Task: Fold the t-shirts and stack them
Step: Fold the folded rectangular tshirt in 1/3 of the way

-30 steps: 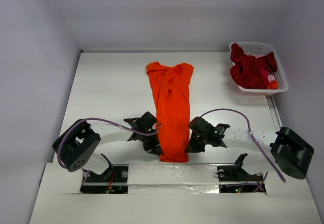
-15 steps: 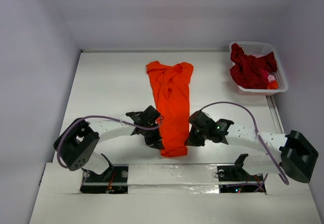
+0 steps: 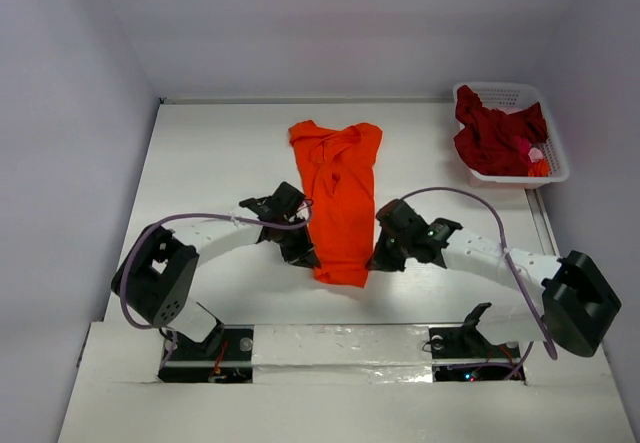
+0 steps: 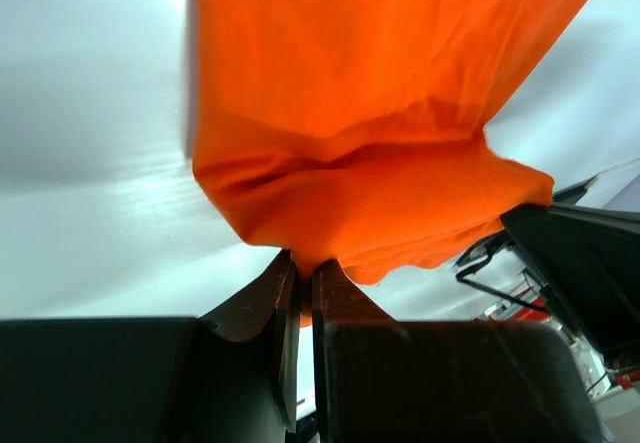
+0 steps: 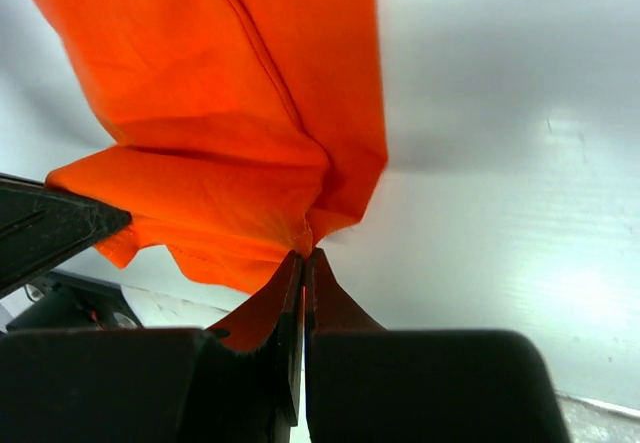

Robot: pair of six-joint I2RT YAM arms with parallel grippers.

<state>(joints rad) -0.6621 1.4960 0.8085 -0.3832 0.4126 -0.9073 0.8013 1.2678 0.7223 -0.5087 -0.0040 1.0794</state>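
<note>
Orange cloth is bunching between your two grippers. The orange t-shirt [image 3: 338,193] is lying as a long, narrow strip down the middle of the table [image 3: 210,163], and its near end is sitting farther from the arm bases than a second ago. You are carrying the hem toward the collar, so I judge the crosswise fold is under way. Your left gripper [image 4: 303,281] is clenched on the hem's left corner and your right gripper [image 5: 302,263] on its right corner. Both are pinching thin, soft fabric that is sagging in smooth folds between them. The dark crimson t-shirt [image 3: 492,131] is lying crumpled in the white latticed basket [image 3: 500,88] at the far right.
</note>
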